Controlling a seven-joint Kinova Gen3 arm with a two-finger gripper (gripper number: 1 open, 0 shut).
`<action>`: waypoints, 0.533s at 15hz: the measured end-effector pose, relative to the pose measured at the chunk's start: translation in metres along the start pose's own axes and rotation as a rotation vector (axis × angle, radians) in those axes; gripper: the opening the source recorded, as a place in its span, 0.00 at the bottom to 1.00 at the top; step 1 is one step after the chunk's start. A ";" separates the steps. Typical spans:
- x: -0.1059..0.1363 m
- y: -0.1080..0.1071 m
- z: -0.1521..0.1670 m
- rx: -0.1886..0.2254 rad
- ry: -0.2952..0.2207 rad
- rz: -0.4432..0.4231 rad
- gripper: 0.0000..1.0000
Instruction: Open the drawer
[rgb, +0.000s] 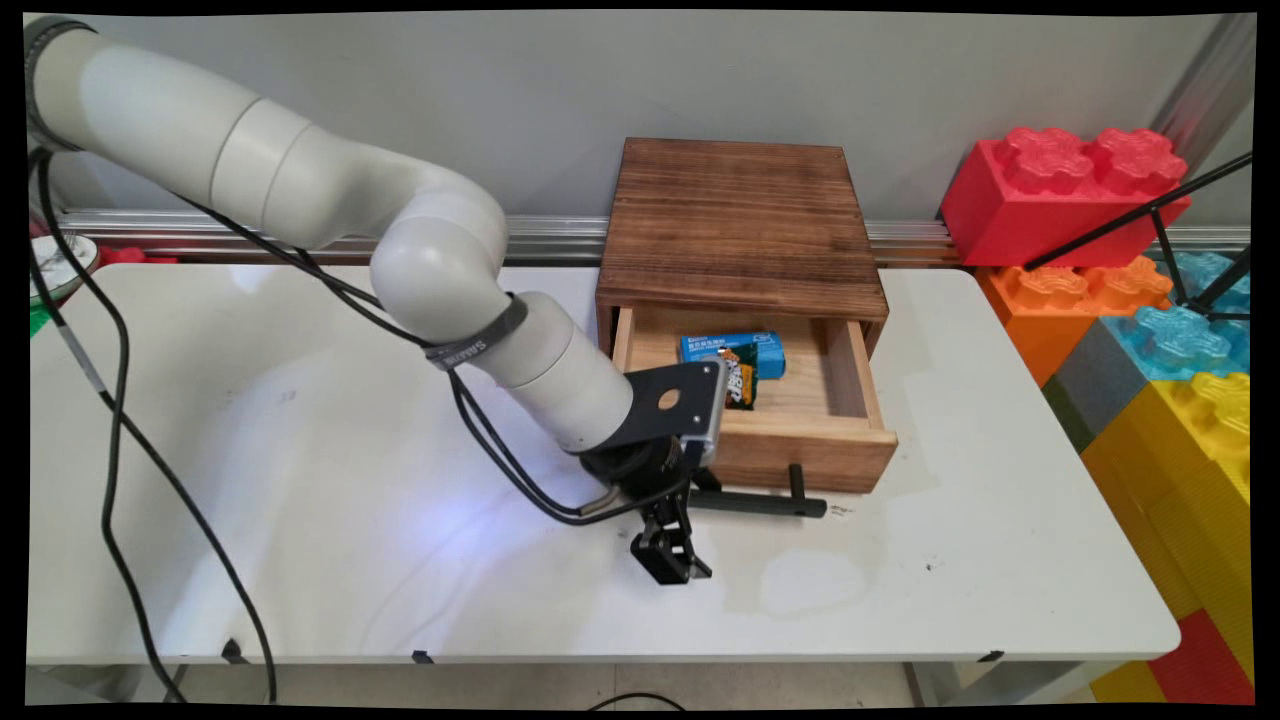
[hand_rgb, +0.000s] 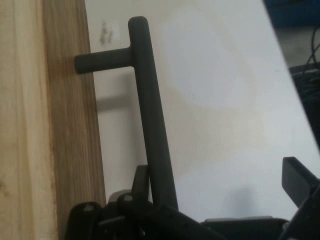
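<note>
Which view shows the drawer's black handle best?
The hand view: the handle runs nearly unobstructed beside the drawer front. The main view shows its right part; the gripper and wrist hide the left.

We saw a white arm (rgb: 300, 190) built of thick rounded links, its shells glossy and smooth, with faint seams where one segment met the next. A grey band (rgb: 480, 338) with pale lettering ringed one link — we could not read the letters. Black cables (rgb: 120, 420) hung from the arm in long loops. Near the wrist sat a flat black plate (rgb: 668, 402) with a round hole and small screws. Beyond it came the black gripper (rgb: 672, 560) — a linkage of small angular pieces with two fingers (hand_rgb: 299, 181).
</note>
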 end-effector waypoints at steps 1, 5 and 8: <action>0.000 0.004 0.000 -0.005 0.002 0.001 1.00; 0.003 0.021 -0.003 -0.029 0.013 0.004 1.00; 0.005 0.033 -0.005 -0.045 0.021 0.008 1.00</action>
